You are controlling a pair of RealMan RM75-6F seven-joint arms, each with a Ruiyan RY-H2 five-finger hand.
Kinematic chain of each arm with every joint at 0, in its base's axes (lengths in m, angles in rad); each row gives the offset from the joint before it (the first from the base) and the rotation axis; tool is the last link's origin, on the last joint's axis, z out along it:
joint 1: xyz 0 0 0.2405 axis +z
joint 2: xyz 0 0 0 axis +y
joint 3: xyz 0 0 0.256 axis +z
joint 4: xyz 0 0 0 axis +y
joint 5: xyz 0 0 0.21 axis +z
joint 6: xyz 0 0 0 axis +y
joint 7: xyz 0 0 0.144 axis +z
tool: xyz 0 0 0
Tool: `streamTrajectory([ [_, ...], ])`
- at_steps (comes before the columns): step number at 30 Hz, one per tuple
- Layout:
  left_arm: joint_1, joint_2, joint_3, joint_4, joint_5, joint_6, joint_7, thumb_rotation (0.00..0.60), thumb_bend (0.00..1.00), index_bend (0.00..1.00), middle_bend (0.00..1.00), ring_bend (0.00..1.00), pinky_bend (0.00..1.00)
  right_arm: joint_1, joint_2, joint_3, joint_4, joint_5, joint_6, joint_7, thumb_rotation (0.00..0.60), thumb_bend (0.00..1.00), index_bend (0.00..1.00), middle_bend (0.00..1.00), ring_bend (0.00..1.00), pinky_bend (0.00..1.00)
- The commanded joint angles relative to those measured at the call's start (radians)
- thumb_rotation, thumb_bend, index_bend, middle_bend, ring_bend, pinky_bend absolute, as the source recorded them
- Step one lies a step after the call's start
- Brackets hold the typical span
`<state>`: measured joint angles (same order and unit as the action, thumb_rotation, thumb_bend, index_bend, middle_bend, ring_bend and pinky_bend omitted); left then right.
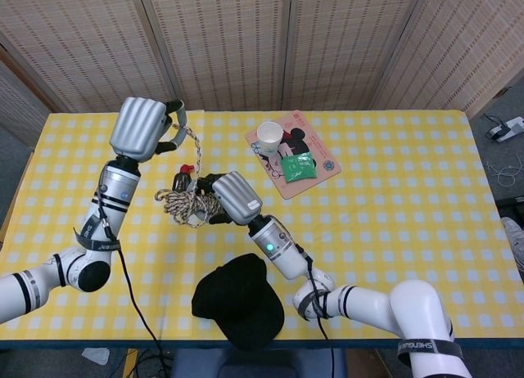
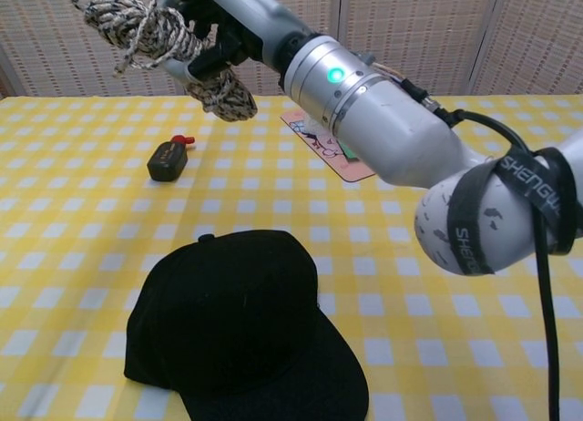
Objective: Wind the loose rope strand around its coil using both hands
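A speckled rope coil hangs in the air over the table's left half. My right hand grips the coil from its right side. From the coil a loose strand runs up to my left hand, which holds its end raised above and to the left. The chest view shows my right hand and the coil, at the top left of the frame.
A black cap lies at the near table edge. A small black device with a red tip sits under the coil. At the back lie a pink mat, a white cup and a green packet.
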<state>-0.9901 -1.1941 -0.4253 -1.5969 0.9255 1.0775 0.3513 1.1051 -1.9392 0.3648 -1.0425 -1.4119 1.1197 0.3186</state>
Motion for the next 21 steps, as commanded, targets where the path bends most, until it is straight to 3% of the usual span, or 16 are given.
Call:
streamTrajectory([
  [1, 0.007, 0.006, 0.011, 0.016, -0.014, -0.010, 0.006, 0.600, 0.42, 0.83, 1.00, 1.00, 1.00, -0.015, 0.013, -0.020, 0.011, -0.027, 0.016, 0.051, 0.600, 0.54, 0.84, 0.61, 0.51, 0.63],
  [11, 0.040, 0.030, 0.031, 0.050, -0.051, -0.038, -0.021, 0.600, 0.42, 0.83, 1.00, 1.00, 1.00, -0.047, 0.018, -0.048, 0.041, -0.077, 0.085, 0.184, 0.600, 0.53, 0.85, 0.62, 0.51, 0.63],
  [21, 0.066, 0.036, 0.047, 0.061, -0.131, -0.077, -0.039, 0.600, 0.42, 0.83, 1.00, 1.00, 1.00, -0.066, -0.022, -0.014, 0.074, -0.075, 0.172, 0.277, 0.600, 0.54, 0.86, 0.62, 0.53, 0.63],
])
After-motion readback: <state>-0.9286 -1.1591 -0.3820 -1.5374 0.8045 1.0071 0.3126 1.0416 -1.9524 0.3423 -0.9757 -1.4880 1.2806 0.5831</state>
